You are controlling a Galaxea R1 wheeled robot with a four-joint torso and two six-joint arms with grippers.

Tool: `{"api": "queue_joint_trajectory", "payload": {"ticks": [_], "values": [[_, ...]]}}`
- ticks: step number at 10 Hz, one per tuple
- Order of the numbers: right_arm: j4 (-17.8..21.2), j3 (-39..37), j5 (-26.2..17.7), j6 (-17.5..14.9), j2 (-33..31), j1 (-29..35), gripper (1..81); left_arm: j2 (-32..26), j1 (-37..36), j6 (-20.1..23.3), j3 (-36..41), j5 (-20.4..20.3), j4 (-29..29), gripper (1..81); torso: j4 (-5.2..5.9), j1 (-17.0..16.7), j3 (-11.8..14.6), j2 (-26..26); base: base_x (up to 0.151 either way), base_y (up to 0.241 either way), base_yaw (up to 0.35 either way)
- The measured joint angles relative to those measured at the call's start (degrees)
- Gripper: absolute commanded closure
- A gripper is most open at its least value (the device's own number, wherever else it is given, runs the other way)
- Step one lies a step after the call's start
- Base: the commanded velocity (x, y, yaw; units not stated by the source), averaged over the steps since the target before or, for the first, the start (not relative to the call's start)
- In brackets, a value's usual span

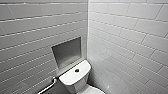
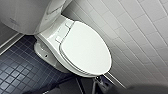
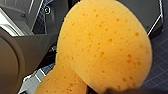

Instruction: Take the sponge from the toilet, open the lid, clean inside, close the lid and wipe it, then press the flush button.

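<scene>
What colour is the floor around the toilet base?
Dark navy-blue small square floor tiles with paler grout lines, clearest in the left wrist view.

The flush button sat on the toilet tank; a wall niche lay behind, a rail to its left.

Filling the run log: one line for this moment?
sponge: held | lid: closed, bare | flush button: uncovered

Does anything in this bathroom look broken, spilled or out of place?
Nothing broken or spilled. The lid lies flat and shut on the toilet; the flush button sits centred on the tank. Only the orange sponge looks odd, bent over on itself.
</scene>
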Motion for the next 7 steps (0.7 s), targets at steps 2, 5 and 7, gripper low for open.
{"api": "queue_joint_trajectory", "payload": {"ticks": [2, 5, 7], "values": [[0.0, 0.0, 0.1, 0.0, 0.0, 0.0, 81.1, 0.2, -5.7, 0.0, 1.2, 3.3, -2.9, 81.1, 0.00, 0.0, 0.0, 0.0, 0.000, 0.000, 0.000], [0.0, 0.0, 0.0, 0.0, 0.1, 0.0, 81.1, 1.1, -13.9, -0.1, 1.5, 6.9, -7.2, 81.1, 0.00, 0.0, 0.0, 0.0, 0.000, 0.000, 0.000], [0.0, 0.0, 0.0, 0.0, 0.4, 0.4, 81.1, 3.1, -18.2, -1.5, 0.7, 9.8, -9.2, 81.1, 0.00, 0.1, -0.1, 0.1, 0.000, 0.000, 0.000]]}}
